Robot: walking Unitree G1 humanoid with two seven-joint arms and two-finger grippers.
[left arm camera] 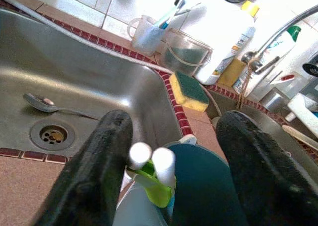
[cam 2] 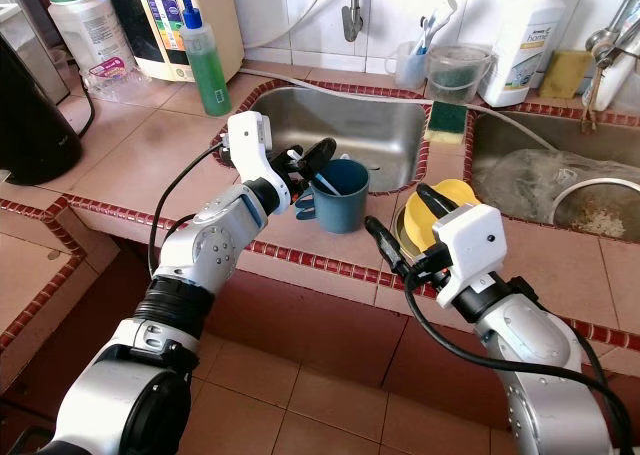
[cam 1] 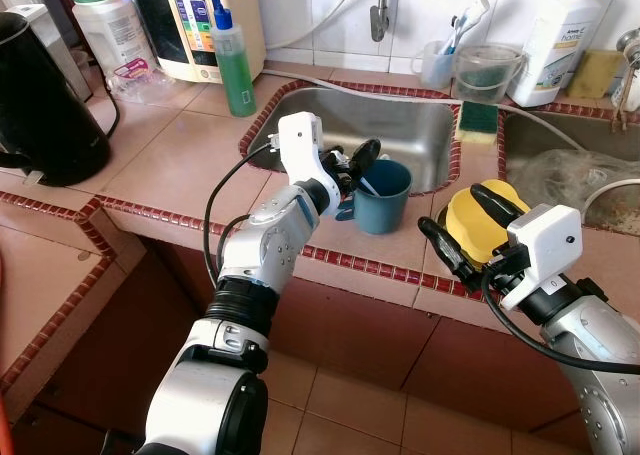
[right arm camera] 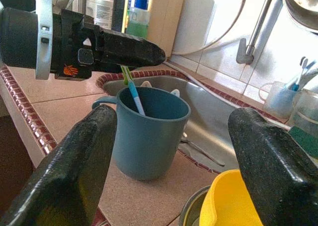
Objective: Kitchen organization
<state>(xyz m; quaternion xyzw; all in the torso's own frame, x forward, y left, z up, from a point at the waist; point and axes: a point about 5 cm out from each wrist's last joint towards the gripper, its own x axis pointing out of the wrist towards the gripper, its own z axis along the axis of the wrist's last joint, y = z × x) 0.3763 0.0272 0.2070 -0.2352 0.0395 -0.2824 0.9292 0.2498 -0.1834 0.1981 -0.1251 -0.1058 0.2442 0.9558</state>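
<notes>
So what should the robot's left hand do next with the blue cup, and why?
Probably close the left gripper gently on the toothbrushes. Its fingers are open over the blue cup on the counter's edge by the sink, with the brush handles between them.

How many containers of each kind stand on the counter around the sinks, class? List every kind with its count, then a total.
Bottles: 4 — green, white detergent, white jar-like, green-capped white
Cups: 3 — blue, toothbrush cup, clear
Kettles: 1
Yellow bowls: 1
Total: at least 9
</notes>
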